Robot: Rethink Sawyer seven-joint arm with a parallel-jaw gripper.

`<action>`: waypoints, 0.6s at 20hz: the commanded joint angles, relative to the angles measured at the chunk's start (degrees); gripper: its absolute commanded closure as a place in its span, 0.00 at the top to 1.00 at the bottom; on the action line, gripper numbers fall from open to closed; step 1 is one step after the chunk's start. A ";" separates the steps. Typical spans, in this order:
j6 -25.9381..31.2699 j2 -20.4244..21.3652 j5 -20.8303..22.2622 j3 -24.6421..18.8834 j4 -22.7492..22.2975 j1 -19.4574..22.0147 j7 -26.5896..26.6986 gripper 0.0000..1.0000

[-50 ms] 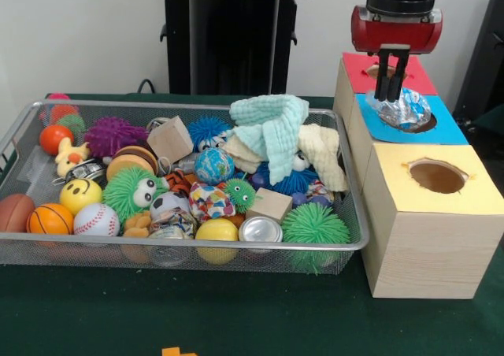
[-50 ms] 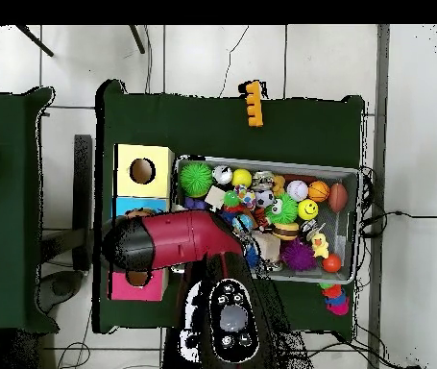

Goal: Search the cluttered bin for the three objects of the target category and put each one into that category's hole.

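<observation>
My gripper [image 1: 391,96] hangs over the blue-topped box [image 1: 450,125], the middle one in a row of three. Its fingers [image 1: 385,76] stand close together, shut on the top of a crumpled silver foil wad [image 1: 406,108] that rests in the blue box's hole. In the overhead view the red arm [image 2: 169,240] covers that box and hides the gripper. The wire bin [image 1: 189,105] to the left holds several balls, fuzzy toys, wooden blocks [image 1: 169,139], a metal can [image 1: 261,230] and folded cloths [image 1: 273,127].
A red-topped box [image 1: 357,64] stands behind the blue one, and a yellow-topped box with an open round hole [image 1: 437,176] stands in front. An orange piece [image 1: 177,351] lies on the green cloth by the front edge. The bin [image 2: 356,231] stands beside the boxes.
</observation>
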State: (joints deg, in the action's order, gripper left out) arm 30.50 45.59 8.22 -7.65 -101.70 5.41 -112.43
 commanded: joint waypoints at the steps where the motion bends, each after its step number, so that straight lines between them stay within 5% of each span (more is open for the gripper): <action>1: 4.90 -4.03 0.88 -4.19 2.50 3.35 1.98 0.00; 12: 3.25 -3.41 3.81 -2.21 -1.76 4.76 1.88 0.00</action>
State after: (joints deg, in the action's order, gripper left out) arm 30.49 43.98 8.39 -7.82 -101.58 8.75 -112.43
